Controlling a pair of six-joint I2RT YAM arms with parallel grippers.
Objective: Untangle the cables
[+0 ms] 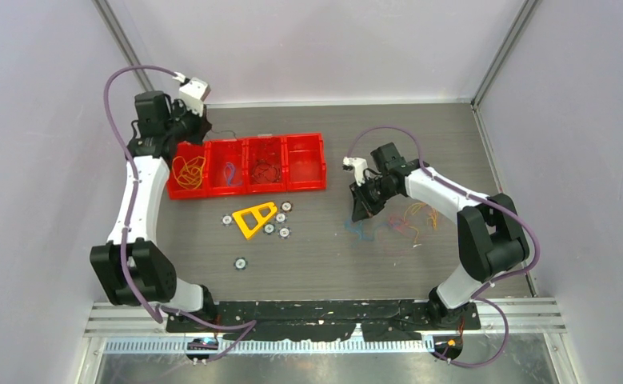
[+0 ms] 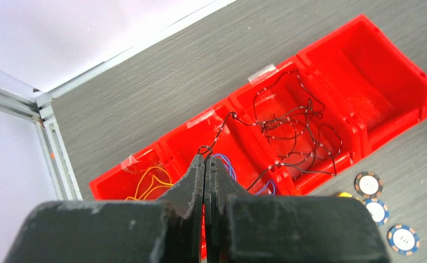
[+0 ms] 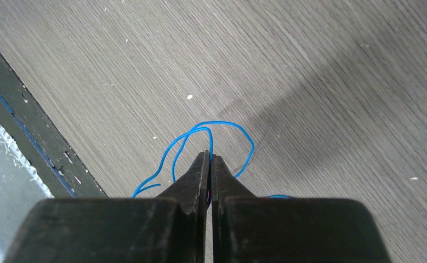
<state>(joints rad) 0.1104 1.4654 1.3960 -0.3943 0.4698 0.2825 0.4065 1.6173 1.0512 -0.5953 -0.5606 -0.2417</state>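
The red tray [image 1: 292, 190] [image 2: 414, 104] sits on the far left part of the table [image 1: 324, 256] [image 3: 309, 66], with four compartments in a row. The leftmost holds an orange-yellow bunch [image 1: 189, 170] [image 2: 151, 183], the next a blue bunch [image 1: 229, 174] [image 2: 225, 164], the third a dark bunch [image 1: 264, 168] [image 2: 299, 131] of red-black wire, and the rightmost shows only its red floor. The left gripper [image 1: 198, 132] [image 2: 204, 160] hangs over the tray's far left corner, clenched on one dark strand [image 2: 220, 130]. Its wrist view shows that strand looped at the tips and running over a dividing wall to the dark bunch; from above it shows as a thin dark line at the tray's far rim. The right gripper [image 1: 363, 214] [image 3: 208, 158] is down at the table on the right, clamped on a blue wire [image 3: 222, 122] whose loops lie on the wood just beyond the tips. A fleck of red low between its fingers is too small to identify. Only the top view shows the rest of the loose tangle [image 1: 396, 226] — blue, red and orange strands spread on the table just right of that gripper — and which strand crosses which cannot be told. The left wrist view hides part of the leftmost compartment behind its own fingers, and shows strips of clear tape [image 2: 263, 71] on the tray's far rim, not made out from above. A yellow triangle [image 1: 249, 229] and round discs [image 1: 269, 229] [image 2: 368, 184] lie near the tray's near side.
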